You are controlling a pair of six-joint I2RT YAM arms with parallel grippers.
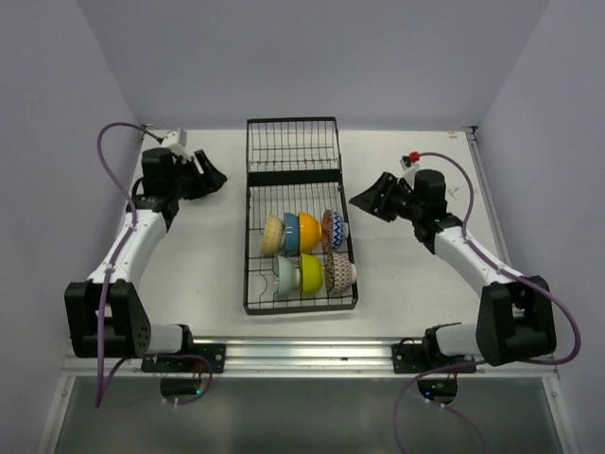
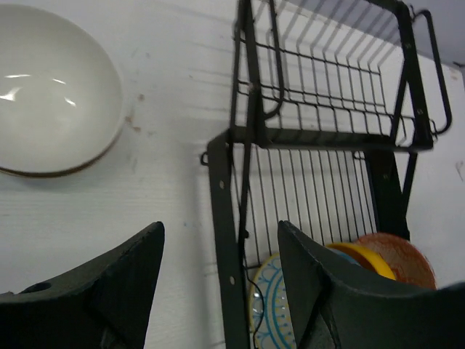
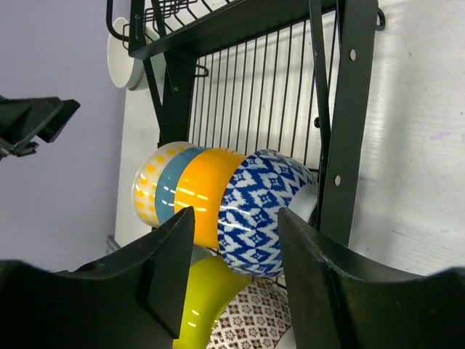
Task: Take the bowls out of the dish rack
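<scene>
The black wire dish rack lies in the middle of the table. Its longer near section holds two rows of bowls on edge: cream, blue, orange and blue-patterned, then mint, yellow-green and brown-patterned. A white bowl sits on the table left of the rack. My left gripper is open and empty, above the table just left of the rack. My right gripper is open and empty at the rack's right side, facing the blue-patterned bowl.
The rack's short far section holds nothing. Grey walls close in the table at the back and both sides. A metal rail with the arm bases runs along the near edge.
</scene>
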